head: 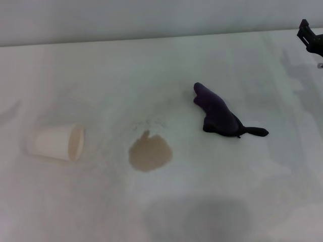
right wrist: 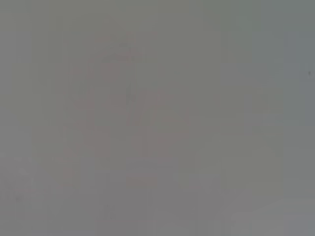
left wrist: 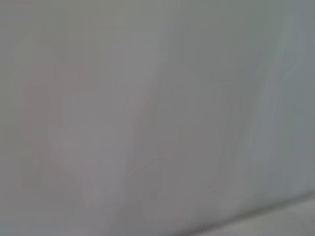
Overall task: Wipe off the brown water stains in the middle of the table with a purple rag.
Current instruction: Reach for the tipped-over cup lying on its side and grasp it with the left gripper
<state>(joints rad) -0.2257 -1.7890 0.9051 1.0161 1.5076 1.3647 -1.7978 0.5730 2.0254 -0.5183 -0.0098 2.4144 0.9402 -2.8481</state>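
Note:
The brown water stains form one tan blotch with a small peak, lying in the middle of the white table. To its right and a little farther back lies the purple rag, lumpy and elongated, its thin dark tail pointing right. Nothing touches the rag or the stain. My right gripper shows only as a black part at the far right edge, well behind and right of the rag. The left gripper is out of view. Both wrist views show only plain grey surface.
A white paper cup lies on its side left of the stain, mouth facing right. The table's far edge meets a grey wall. A grey shadow falls on the near middle of the tabletop.

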